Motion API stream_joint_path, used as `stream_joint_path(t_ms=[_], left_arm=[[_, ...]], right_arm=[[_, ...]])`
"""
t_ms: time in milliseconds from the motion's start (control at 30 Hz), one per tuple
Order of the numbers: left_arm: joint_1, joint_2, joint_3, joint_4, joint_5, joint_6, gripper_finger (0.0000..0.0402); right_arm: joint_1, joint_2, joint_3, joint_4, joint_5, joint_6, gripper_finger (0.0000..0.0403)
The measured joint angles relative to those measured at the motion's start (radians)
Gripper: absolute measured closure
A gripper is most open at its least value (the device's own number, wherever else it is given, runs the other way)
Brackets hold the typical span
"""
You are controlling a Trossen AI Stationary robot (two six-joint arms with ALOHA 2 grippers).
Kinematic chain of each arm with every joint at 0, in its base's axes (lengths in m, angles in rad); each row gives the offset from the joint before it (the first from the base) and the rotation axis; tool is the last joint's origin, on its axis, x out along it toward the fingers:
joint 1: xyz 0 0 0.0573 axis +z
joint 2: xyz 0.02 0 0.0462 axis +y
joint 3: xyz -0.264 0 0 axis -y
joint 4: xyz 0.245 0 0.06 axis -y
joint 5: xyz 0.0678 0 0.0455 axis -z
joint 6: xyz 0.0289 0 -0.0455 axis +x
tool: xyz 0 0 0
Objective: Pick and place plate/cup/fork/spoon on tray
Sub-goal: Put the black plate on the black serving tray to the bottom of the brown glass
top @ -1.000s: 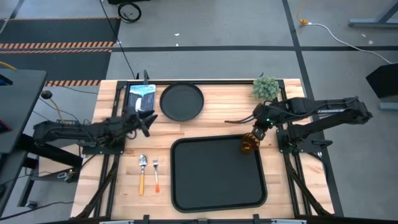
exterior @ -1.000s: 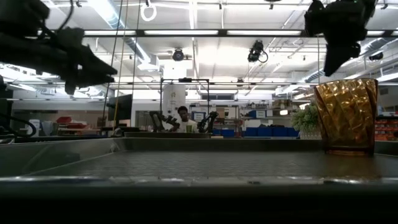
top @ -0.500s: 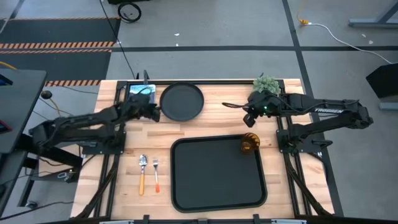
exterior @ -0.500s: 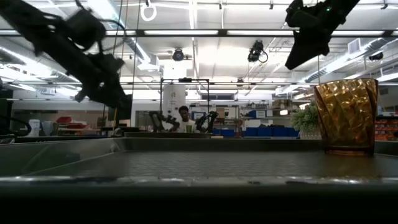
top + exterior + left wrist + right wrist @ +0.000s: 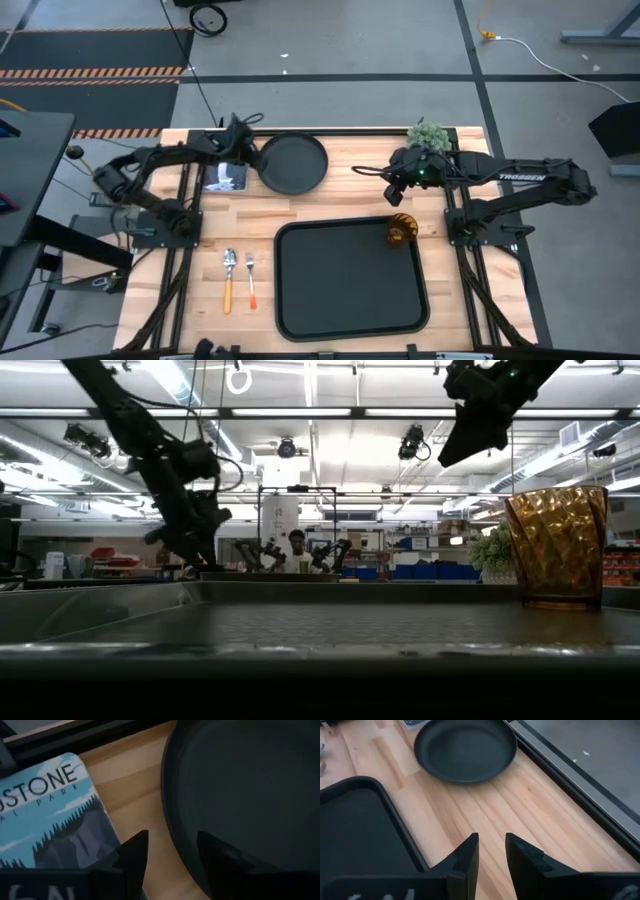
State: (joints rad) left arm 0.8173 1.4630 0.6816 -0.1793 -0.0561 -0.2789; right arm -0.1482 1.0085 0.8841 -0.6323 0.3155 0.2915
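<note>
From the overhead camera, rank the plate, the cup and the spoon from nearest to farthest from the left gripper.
From the left gripper, in the high view:
1. The plate, right beside it at the table's far edge.
2. The spoon, on the bare wood left of the tray, toward the near edge.
3. The cup, standing in the tray's far right corner.

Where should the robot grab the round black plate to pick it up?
Probably by its raised rim. The plate lies flat on the wooden table, so only that rim gives fingers something to pinch. The left gripper is open at the rim on the side facing the blue card, one finger over the plate, one outside. Coming from there looks easiest.
</note>
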Motion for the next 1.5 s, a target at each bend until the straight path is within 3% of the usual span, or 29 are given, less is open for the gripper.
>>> stream_joint_path(t_ms=[233,500,1000,1500], left_arm=[[-0.001,0.143,0.102,-0.046,-0.014,0.029,0.0211],[-0.01,0.22,0.132,-0.071,-0.035,0.039,0.0247],[-0.025,0.222,0.134,-0.052,-0.049,0.027,0.0347],[-0.032,0.212,0.174,-0.062,-0.018,-0.002,0.0386]], right_arm=[[0.004,0.022,0.0,0.013,-0.012,-0.007,0.03],[0.004,0.022,0.0,0.023,-0.022,-0.011,0.03],[0.004,0.021,0.0,0.054,-0.023,-0.026,0.03],[0.004,0.021,0.0,0.053,-0.049,-0.025,0.03]])
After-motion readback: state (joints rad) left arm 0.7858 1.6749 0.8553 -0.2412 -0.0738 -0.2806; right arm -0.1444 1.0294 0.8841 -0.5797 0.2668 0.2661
